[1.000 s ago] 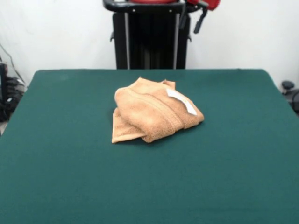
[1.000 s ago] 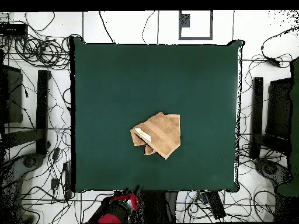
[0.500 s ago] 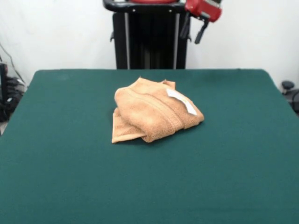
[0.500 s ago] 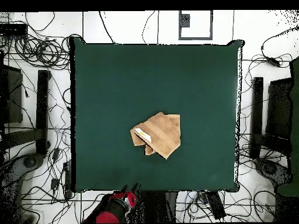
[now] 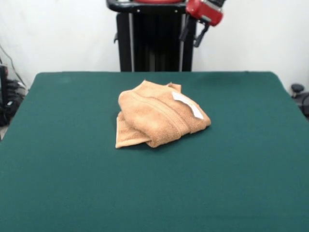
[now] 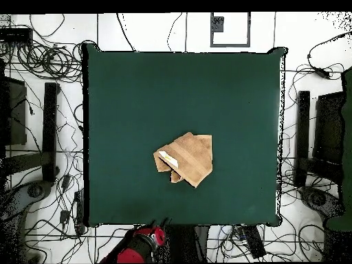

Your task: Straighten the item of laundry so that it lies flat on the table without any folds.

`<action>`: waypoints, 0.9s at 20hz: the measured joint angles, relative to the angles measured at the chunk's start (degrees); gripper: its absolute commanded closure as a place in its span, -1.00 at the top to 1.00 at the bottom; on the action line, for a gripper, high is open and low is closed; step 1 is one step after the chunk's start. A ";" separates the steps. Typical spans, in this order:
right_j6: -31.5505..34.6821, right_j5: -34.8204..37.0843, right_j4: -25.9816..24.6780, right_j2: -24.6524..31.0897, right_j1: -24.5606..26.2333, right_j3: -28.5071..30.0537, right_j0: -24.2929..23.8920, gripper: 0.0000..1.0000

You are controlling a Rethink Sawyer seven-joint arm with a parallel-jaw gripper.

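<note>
Towel [image 5: 159, 115] sits bunched near the middle of the worktop [image 5: 58, 183], folded over itself in several layers, white tag [image 5: 188, 104] on top toward one end. In the overhead view the towel [image 6: 184, 159] reads as a compact wedge with one flap overlapping. Nothing flat yet, so we judge the task at its start. Pincer [image 5: 191, 30] hangs high past the worktop's far edge, well apart from the towel; it's spread wide open. For the first move we'd go for an exposed corner of the top layer, not the thick middle: pinch one layer only, lift low, drag outward away from the fold. Risk: grabbing two layers just drags the whole bundle.
</note>
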 measured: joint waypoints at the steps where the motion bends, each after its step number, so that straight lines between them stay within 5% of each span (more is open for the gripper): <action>1: 0.00 -0.07 0.06 -0.20 0.27 0.00 0.09 1.00; 18: 0.00 -6.71 0.17 -0.72 6.15 -0.02 0.34 1.00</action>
